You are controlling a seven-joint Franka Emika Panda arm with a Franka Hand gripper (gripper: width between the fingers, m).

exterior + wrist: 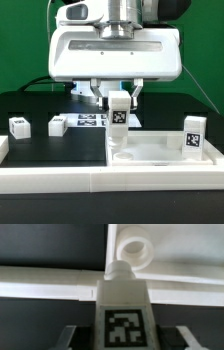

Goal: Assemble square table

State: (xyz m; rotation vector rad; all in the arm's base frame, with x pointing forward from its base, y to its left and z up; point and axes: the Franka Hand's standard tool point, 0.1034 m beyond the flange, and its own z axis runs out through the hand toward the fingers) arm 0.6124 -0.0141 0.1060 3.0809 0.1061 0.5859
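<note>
You have the white plastic leg block (118,112) with its black-and-white tag upright, clamped in the two-finger gripper (118,98). Its narrow tip sits just beside a round recessed hole (135,249) in the white plastic square slab (155,152), possibly touching it. The slab lies at the exterior view's right. A second tagged leg (192,136) stands on it, and two small white blocks (20,125) lie on the black table (50,145).

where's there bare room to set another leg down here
Free: black table between the two loose legs and the front rail; tabletop slab between the held leg and the upright leg. Crowded: the slab's corner under the gripper, marker board behind.
</note>
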